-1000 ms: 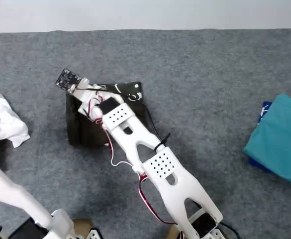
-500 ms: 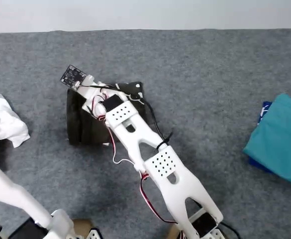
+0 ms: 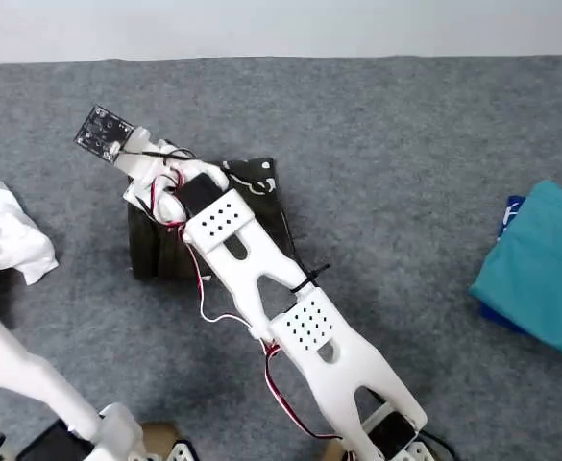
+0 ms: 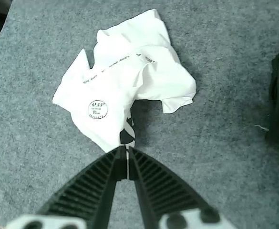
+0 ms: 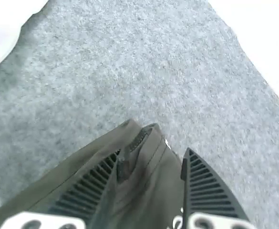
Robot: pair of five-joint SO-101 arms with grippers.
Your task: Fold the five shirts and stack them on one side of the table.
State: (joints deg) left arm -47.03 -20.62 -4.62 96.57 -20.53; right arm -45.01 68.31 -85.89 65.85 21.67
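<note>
The grey felt table (image 3: 405,144) carries everything. In the high view the white right arm (image 3: 300,322) runs from 6 o'clock up toward 10 o'clock, lying across the dark shirt and hiding most of it. At the 3 o'clock edge a folded teal shirt (image 3: 545,269) sits on a blue shirt (image 3: 511,216), well apart from both arms. The dark shirt (image 3: 256,182) lies flat, left of centre toward 9 o'clock, as a folded block with its longer side running roughly 9 to 3 and its white print at the 1 o'clock corner. The white shirt (image 4: 125,81) is a crumpled heap at the 9 o'clock edge, near the dark one but apart from it. The left arm (image 3: 12,370) rises at 7 o'clock. The right gripper (image 5: 153,155) is part open, its fingers above the dark shirt, clear of it. The left gripper (image 4: 126,155) has its fingers pressed together, tips well above the table.
</note>
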